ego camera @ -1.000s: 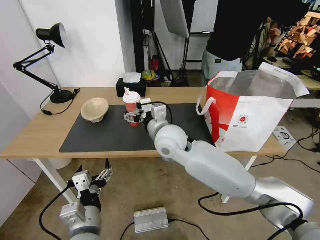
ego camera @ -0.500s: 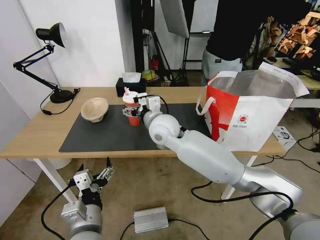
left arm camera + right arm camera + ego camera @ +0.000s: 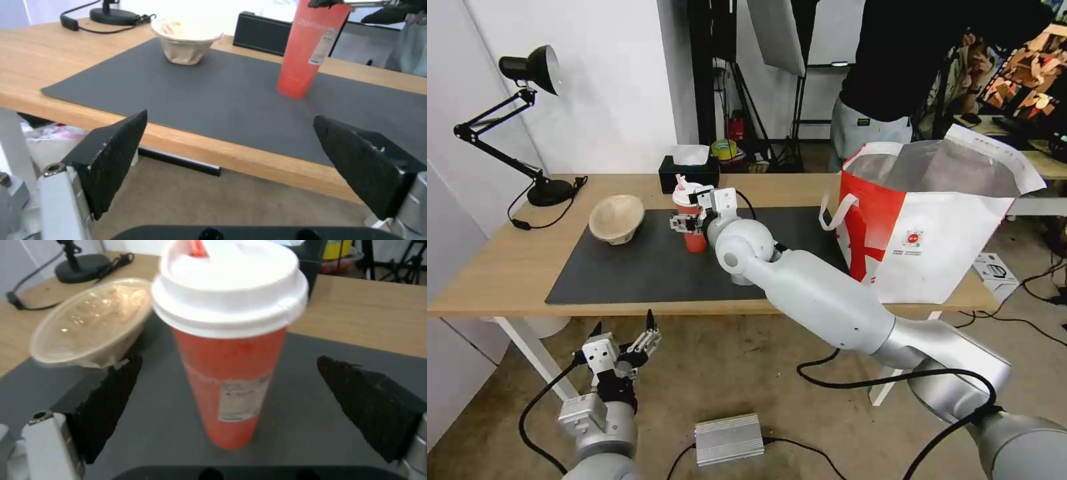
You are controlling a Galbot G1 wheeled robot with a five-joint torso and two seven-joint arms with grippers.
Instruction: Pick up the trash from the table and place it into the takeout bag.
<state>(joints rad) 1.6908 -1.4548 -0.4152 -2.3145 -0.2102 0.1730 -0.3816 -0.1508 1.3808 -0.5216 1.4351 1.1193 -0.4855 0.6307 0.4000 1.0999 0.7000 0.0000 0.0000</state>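
Jaws spread wide on the right gripper (image 3: 229,413), red cup (image 3: 229,340) upright between them, untouched, on the grey mat (image 3: 311,426); left gripper (image 3: 622,341) released, below the table (image 3: 487,267) edge.

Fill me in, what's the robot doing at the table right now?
The right gripper is at the red drink cup on the dark mat, fingers open on either side, not yet gripping. The left gripper hangs open below the table edge. The beige bowl waits; the takeout bag stands open at the table's right end.
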